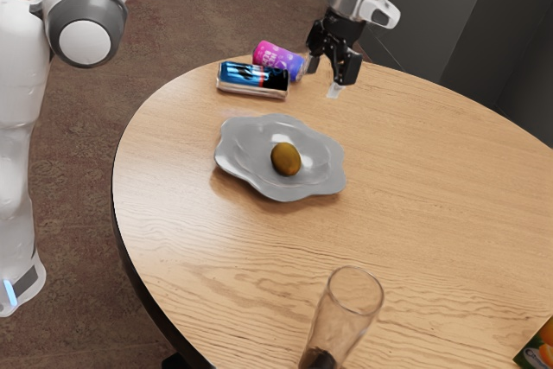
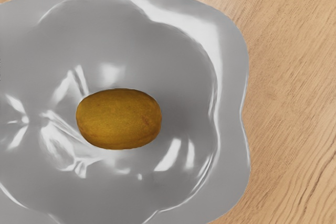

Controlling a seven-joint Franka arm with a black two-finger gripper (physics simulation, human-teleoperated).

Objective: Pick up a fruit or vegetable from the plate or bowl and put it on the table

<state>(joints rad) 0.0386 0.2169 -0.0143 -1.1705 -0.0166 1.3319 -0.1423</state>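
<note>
The gripper (image 1: 322,78) hangs empty above the table, its fingers parted. The golden-brown oval fruit (image 1: 286,159) sits in the middle of the grey plate (image 1: 326,181). It should centre over the fruit, straddle the narrower width and descend gently, since the curved skin could roll. Lifting straight up should clear the rim; bare wood on the table (image 1: 441,170) at the exterior view's right, away from the far cans (image 1: 252,79) and near glass (image 1: 352,313), would suit the release.
</note>
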